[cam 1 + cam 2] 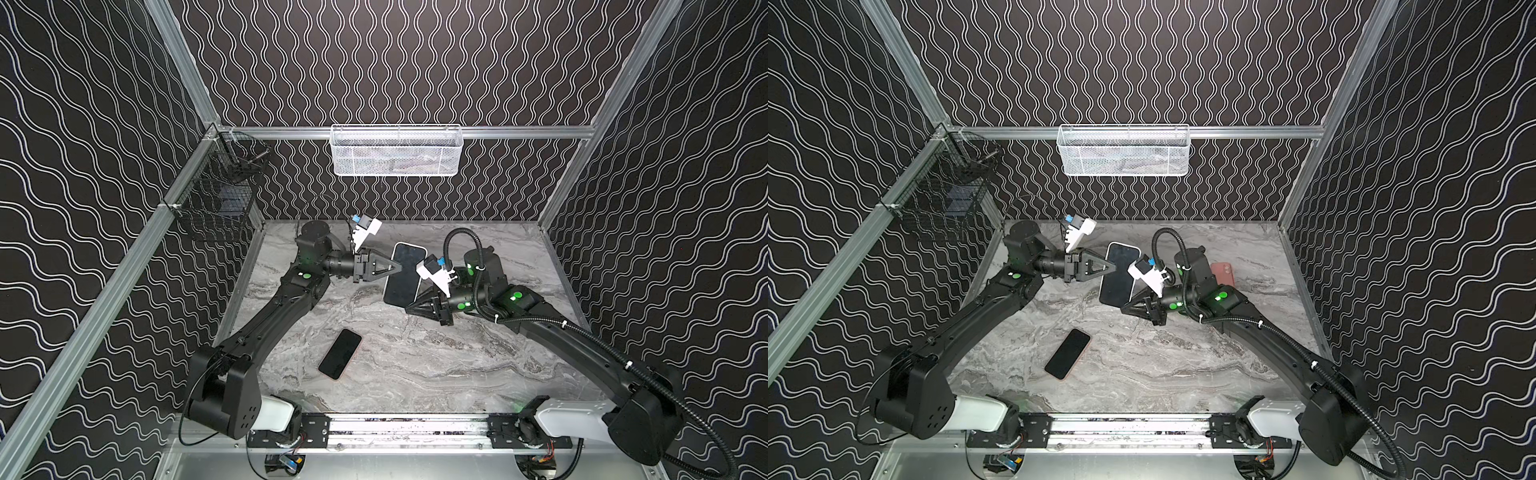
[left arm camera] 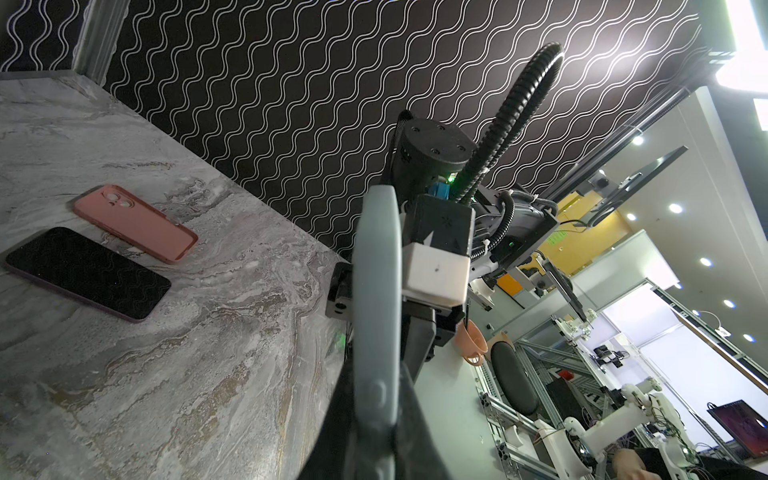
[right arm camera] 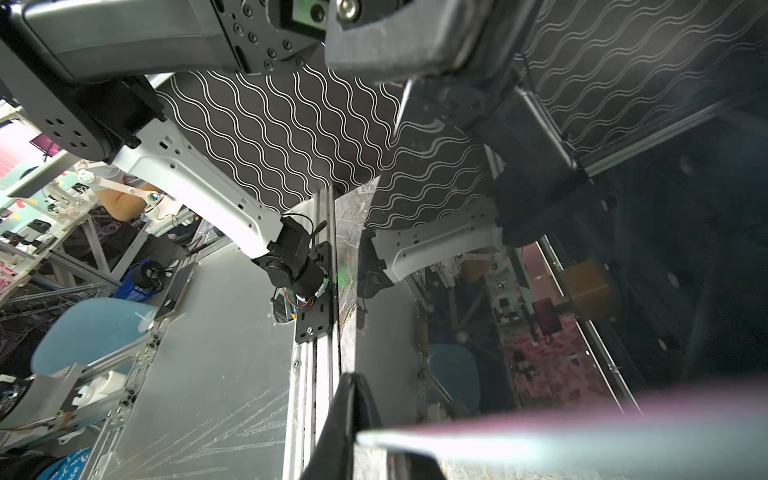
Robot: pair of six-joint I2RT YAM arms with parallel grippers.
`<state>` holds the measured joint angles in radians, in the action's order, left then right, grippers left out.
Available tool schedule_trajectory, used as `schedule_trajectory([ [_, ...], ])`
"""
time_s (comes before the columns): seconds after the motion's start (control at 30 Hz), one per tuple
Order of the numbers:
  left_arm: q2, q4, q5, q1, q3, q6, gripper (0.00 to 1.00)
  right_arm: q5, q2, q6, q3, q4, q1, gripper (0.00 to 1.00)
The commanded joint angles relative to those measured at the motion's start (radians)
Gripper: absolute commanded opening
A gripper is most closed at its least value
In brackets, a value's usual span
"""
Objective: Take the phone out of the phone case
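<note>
A phone (image 1: 403,270) in its pale grey-blue phone case (image 1: 411,246) is held tilted above the marble table (image 1: 457,374) in both top views. My left gripper (image 1: 398,268) is shut on the case's left long edge. In the left wrist view that edge (image 2: 376,270) runs between the dark fingers (image 2: 409,399). My right gripper (image 1: 408,309) is shut, its tips meeting at the case's near right corner. Whether it pinches the case's lip I cannot tell. The dark, reflecting screen (image 3: 623,291) fills the right wrist view beside the fingers (image 3: 332,415).
A bare black phone (image 1: 340,353) lies on the near left of the table. An empty pink case (image 1: 1223,272) lies behind the right arm, beside another dark phone (image 2: 87,272). A white mesh basket (image 1: 395,149) and a black wire basket (image 1: 220,195) hang on the walls.
</note>
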<state>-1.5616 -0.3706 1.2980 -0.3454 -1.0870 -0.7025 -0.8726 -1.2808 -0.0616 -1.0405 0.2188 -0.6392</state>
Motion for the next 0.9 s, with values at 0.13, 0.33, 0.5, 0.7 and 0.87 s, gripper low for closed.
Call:
schedule_trajectory([
  [0.13, -0.004, -0.011, -0.062, -0.003, -0.017, -0.06, 0.0, 0.143, 0.029, -0.101, 0.007, -0.002, -0.06, 0.1],
  [0.33, -0.014, -0.231, -0.055, -0.003, 0.018, -0.256, 0.0, 0.202, 0.038, -0.145, 0.014, 0.013, -0.063, 0.1],
  [0.5, -0.017, -0.232, -0.056, -0.002, 0.012, -0.28, 0.0, 0.227, 0.043, -0.172, 0.026, 0.013, -0.063, 0.12],
  [0.7, 0.009, -0.056, -0.077, -0.002, -0.016, -0.162, 0.0, 0.25, 0.052, -0.189, 0.036, 0.014, -0.063, 0.14],
  [0.87, 0.007, -0.09, -0.08, -0.002, -0.013, -0.19, 0.0, 0.248, 0.057, -0.197, 0.034, 0.021, -0.062, 0.17],
])
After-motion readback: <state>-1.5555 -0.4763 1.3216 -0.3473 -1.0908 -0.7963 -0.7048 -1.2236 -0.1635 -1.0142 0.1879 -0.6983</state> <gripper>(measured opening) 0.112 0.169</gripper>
